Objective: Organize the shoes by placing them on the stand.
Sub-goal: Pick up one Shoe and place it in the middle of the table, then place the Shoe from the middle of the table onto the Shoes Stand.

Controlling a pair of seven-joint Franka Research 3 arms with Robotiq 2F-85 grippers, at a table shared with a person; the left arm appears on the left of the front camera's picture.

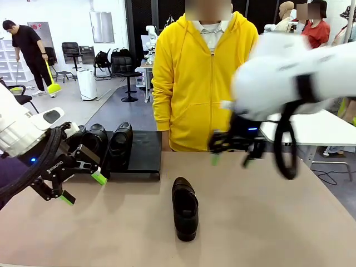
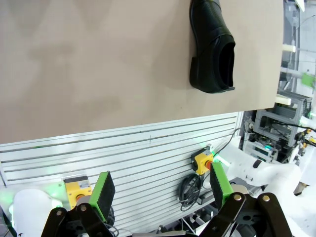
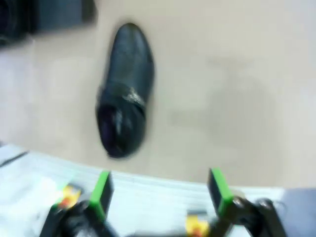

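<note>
Bright, even indoor light falls from overhead, leaving only a soft shadow around the shoe (image 1: pixel 184 208) and a dull sheen on its leather. The right arm (image 1: pixel 289 78) smears with motion blur, and its wrist view is blurred throughout. The left wrist view is sharp, with wide-angle bending at its edges.

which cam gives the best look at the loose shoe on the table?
Left wrist view: the shoe is sharp there, its opening and heel plain, lying alone on the tan table. Front view shows it whole but dark, with less surface detail. Right wrist view has it smeared by motion blur.
</note>
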